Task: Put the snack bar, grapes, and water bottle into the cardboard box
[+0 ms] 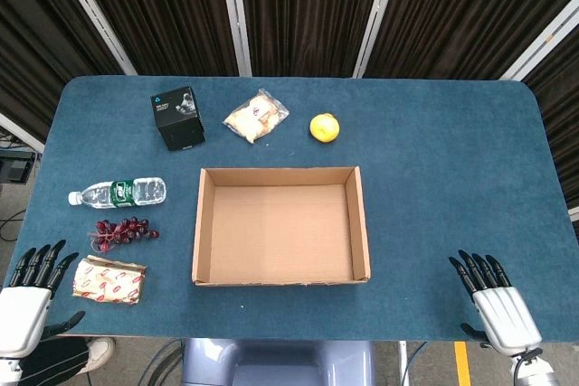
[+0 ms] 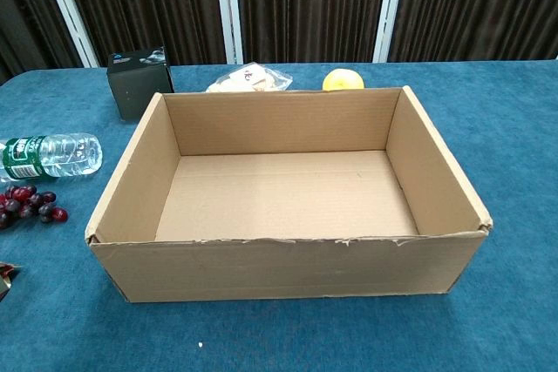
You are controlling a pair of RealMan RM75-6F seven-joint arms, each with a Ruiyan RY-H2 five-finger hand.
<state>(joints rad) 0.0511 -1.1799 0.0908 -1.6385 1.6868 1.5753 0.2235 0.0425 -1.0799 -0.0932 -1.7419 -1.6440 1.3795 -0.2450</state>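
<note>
An empty cardboard box [image 1: 206, 223] [image 2: 131, 180] sits open in the middle of the blue table. Left of it lie a water bottle [image 1: 119, 193] [image 2: 48, 156] on its side, a bunch of dark red grapes [image 1: 122, 232] [image 2: 28, 204], and a red-and-white snack bar [image 1: 109, 280] nearest the front edge. My left hand [image 1: 27, 300] hovers at the front left corner, just left of the snack bar, fingers spread and holding nothing. My right hand [image 1: 498, 300] is at the front right, fingers spread, empty, well clear of the box.
Behind the box stand a black carton [image 1: 177, 117] [image 2: 138, 82], a clear bag of pastry [image 1: 256, 116] [image 2: 250, 79] and a yellow fruit [image 1: 325, 127] [image 2: 343, 80]. Dark curtains hang past the table's far edge.
</note>
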